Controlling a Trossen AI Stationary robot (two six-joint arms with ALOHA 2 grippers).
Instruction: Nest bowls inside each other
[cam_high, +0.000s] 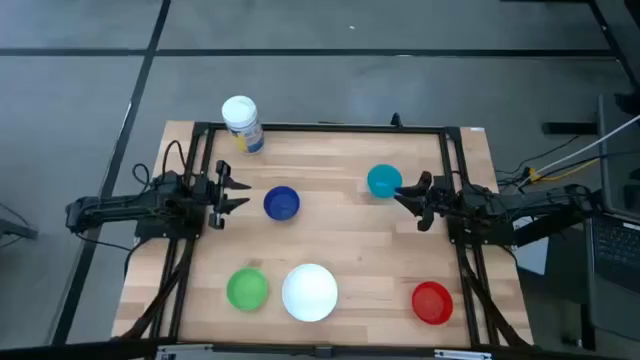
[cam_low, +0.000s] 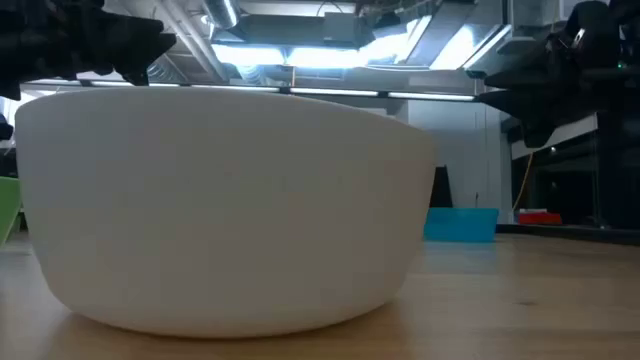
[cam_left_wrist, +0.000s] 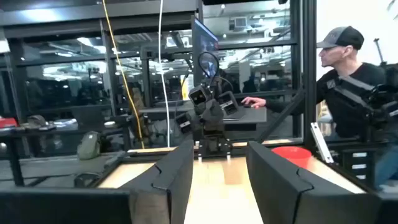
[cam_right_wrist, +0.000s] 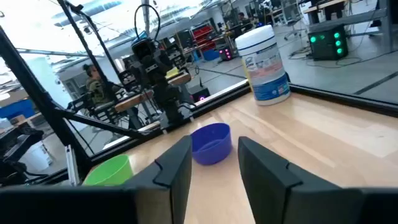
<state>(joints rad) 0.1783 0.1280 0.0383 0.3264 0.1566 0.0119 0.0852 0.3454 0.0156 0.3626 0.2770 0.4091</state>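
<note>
Five bowls stand apart on the wooden table, each on its base: dark blue (cam_high: 282, 203) at mid-left, teal (cam_high: 383, 181) at mid-right, and green (cam_high: 247, 289), white (cam_high: 310, 292) and red (cam_high: 432, 302) along the near edge. My left gripper (cam_high: 228, 195) is open and level, pointing at the dark blue bowl from the table's left, a short way off. My right gripper (cam_high: 405, 193) is open, with its fingertips high above the near-right side of the teal bowl. Its wrist view shows nothing between the fingers (cam_right_wrist: 180, 171); the dark blue bowl (cam_right_wrist: 211, 143) and the green bowl (cam_right_wrist: 112, 171) lie beyond them.
A white cylindrical container (cam_high: 243, 122) with a yellow-blue label stands at the table's far left corner. A black frame rail (cam_high: 320, 128) runs along the far edge. A person (cam_left_wrist: 348, 81) sits beyond the table's right side. Bare wood lies between the bowls at mid-table.
</note>
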